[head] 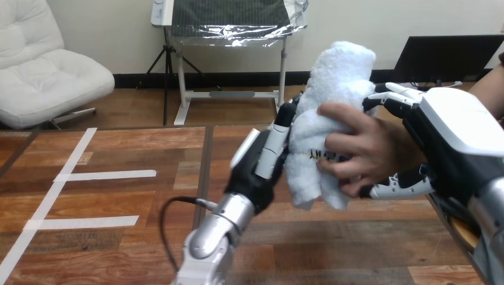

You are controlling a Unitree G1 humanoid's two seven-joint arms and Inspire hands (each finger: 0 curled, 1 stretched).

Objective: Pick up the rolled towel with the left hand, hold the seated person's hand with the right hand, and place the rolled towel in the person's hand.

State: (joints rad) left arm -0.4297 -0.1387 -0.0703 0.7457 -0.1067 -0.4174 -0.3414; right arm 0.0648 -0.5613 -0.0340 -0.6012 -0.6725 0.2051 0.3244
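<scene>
1. The rolled towel is white and fluffy. It stands upright in the air, up above the wooden tabletop.
2. The left robot hand comes up from the bottom of the view on its silver arm. It is at the towel's left side, touching it. Its thumb side faces the camera.
3. The fingers of the left robot hand are spread at the towel's left side, so this hand only touches the towel.
4. The person's hand comes in from the right. Its fingers wrap round the front of the towel, near the towel's middle.
5. So 2 hands are on the towel: the left robot hand and the person's hand.
6. The right robot hand is on the right, just behind the person's hand.
7. Its fingers reach over the top of the person's hand, and its thumb curls in below. It is open round the person's hand.
8. The fingertips at the top come close to the towel's right side.
9. White tape strips lie flat on the tabletop, far to the left of the hands.
</scene>
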